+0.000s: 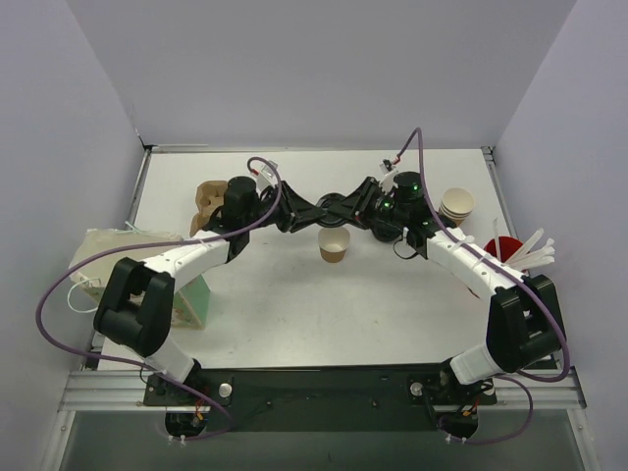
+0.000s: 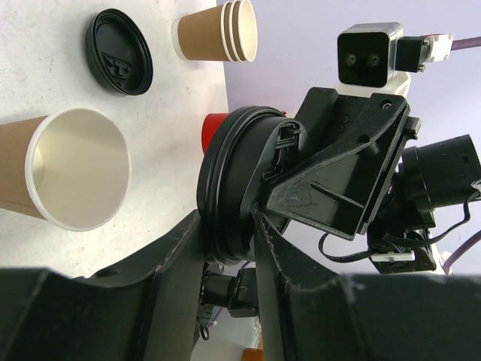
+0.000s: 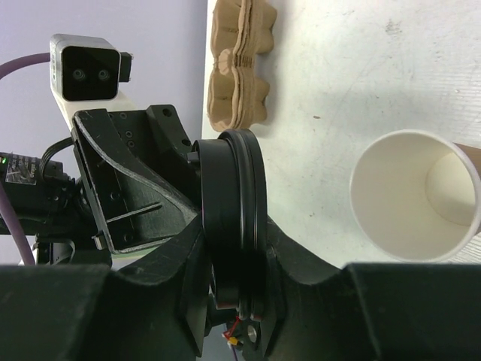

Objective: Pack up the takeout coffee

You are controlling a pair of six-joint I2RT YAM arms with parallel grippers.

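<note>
The takeout coffee cup [image 1: 334, 245] is a brown paper cup standing open with no lid at the table's middle. It also shows in the left wrist view [image 2: 71, 169] and the right wrist view [image 3: 417, 195]. Its black plastic lid [image 1: 334, 204] is held level in the air just behind the cup. My left gripper [image 1: 320, 208] and right gripper [image 1: 346, 204] meet there, both shut on it from opposite sides. In the left wrist view my left gripper [image 2: 225, 226] clamps the lid [image 2: 233, 173]. In the right wrist view my right gripper [image 3: 233, 241] clamps the lid [image 3: 229, 180], which looks like nested rims.
A stack of tan pulp cup carriers [image 1: 208, 201] lies at the back left. A stack of paper cups [image 1: 455, 206] stands at the right, with a red object [image 1: 505, 250] and white sticks [image 1: 532, 253]. Another black lid [image 2: 120, 51] lies on the table. A pale bag [image 1: 123, 257] stands at the left.
</note>
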